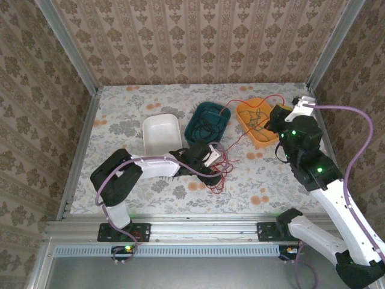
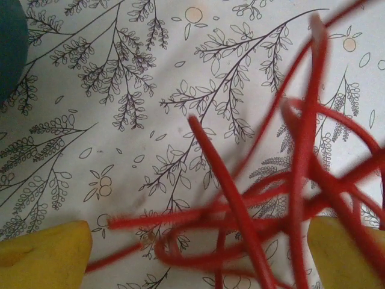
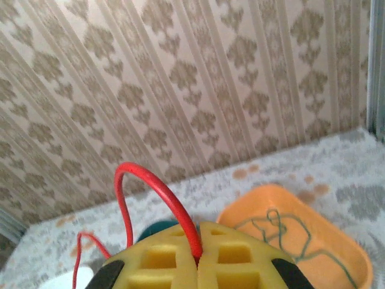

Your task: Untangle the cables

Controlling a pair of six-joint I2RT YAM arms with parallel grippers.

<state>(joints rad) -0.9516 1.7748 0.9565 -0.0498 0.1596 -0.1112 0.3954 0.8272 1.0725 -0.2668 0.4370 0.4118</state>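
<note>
light: bright, even, diffuse | shadows: faint, soft-edged on worktop [image 1: 120, 126] | left wrist: red cable [image 2: 231, 205] near lens blurred | right wrist: wallpaper [image 3: 180, 90] soft, slightly hazy

Red cable [image 2: 219, 180]: bright red, plain, no markings.
Green cable [image 3: 274, 221]: dark green, thin, plain.
Orange bin [image 3: 355, 256]: solid orange.
Teal bin [image 1: 198, 117]: deep teal, plain.
White bin [image 1: 161, 133]: plain white.
Tablecloth [image 1: 120, 120]: off-white, printed with grey leafy branches and small orange fruit.
Wallpaper [image 1: 198, 42]: beige, with brown damask motifs between narrow vertical stripes.
Left fingers [image 2: 42, 253]: yellow.
Right fingers [image 3: 168, 259]: yellow with black patches at the sides.
Left arm [image 1: 150, 165]: white links, black joints.
Hose [image 1: 361, 138]: lilac.
Frame rail [image 1: 198, 232]: silver-grey metal.
</note>
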